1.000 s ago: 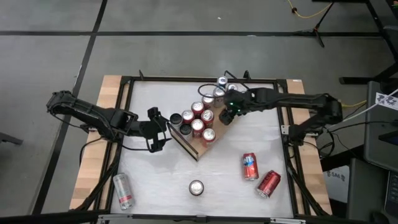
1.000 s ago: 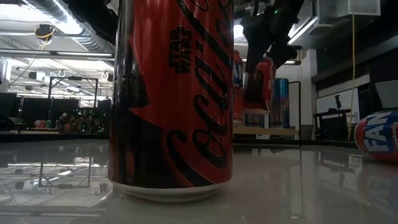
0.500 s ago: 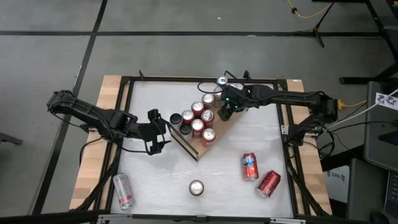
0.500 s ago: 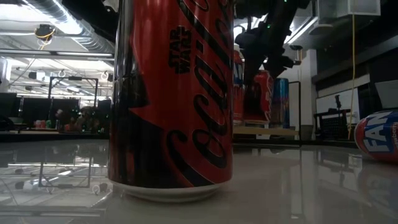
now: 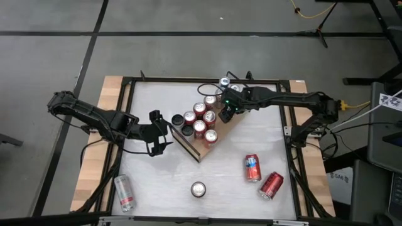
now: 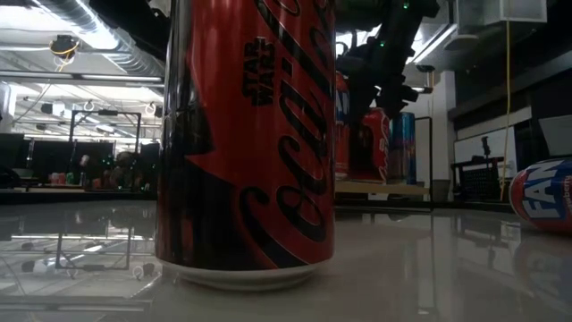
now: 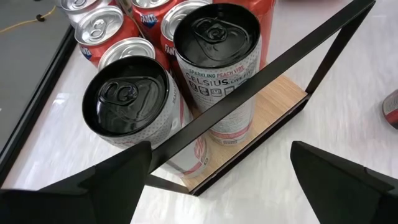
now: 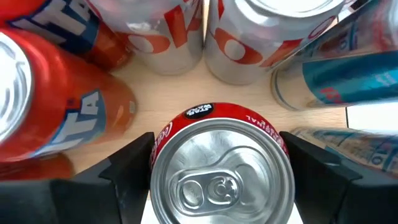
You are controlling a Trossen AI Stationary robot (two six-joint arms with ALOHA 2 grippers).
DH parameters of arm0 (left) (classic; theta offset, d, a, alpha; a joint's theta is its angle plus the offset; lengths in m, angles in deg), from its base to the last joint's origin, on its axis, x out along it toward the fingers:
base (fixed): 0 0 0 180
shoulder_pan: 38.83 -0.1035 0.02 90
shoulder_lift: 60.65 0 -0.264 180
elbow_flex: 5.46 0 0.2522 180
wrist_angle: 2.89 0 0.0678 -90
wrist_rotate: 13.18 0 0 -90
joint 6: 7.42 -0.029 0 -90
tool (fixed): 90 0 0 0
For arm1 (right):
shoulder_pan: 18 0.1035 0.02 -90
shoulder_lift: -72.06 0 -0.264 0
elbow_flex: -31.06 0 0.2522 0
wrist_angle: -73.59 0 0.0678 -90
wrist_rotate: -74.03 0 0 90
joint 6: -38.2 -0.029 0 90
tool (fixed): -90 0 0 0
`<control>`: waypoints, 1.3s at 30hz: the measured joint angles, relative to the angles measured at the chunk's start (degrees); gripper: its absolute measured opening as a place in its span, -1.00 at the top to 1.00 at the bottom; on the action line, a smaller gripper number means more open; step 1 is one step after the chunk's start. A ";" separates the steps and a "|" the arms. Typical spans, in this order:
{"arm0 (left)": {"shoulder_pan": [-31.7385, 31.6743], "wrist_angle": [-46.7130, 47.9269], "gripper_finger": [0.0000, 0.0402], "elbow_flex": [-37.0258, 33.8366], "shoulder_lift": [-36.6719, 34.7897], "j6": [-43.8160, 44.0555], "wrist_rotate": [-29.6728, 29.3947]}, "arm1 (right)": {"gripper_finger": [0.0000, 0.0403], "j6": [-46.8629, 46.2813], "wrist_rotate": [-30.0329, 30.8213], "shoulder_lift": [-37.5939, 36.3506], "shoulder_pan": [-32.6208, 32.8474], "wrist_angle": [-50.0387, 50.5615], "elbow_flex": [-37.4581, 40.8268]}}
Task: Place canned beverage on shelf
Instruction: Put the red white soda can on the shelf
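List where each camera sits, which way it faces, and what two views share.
High: above, straight down on the table; both arms show.
Low: table height, behind a standing red can; right arm hangs beyond.
Left wrist: left gripper faces the shelf end.
Right wrist: right gripper grips a red can.
High and wrists share the shelf.

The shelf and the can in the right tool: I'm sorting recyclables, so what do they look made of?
The shelf looks like light, matte wood, its grain showing on the board, with thin black rails, probably painted metal. The can held in the right tool looks like aluminium: bare silver top with a pull tab, glossy red printed wall.
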 joint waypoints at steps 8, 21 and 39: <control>0.00 0.00 -0.88 0.00 0.00 -0.01 0.00 | -0.47 0.04 -0.03 0.00 0.02 -0.01 0.00; 0.00 0.00 -0.88 0.00 0.00 -0.01 0.00 | -0.95 0.04 -0.01 -0.07 0.02 -1.76 0.02; 0.00 0.00 -0.88 0.00 0.00 0.00 0.00 | -0.98 4.33 -0.03 -0.39 0.05 2.44 -9.69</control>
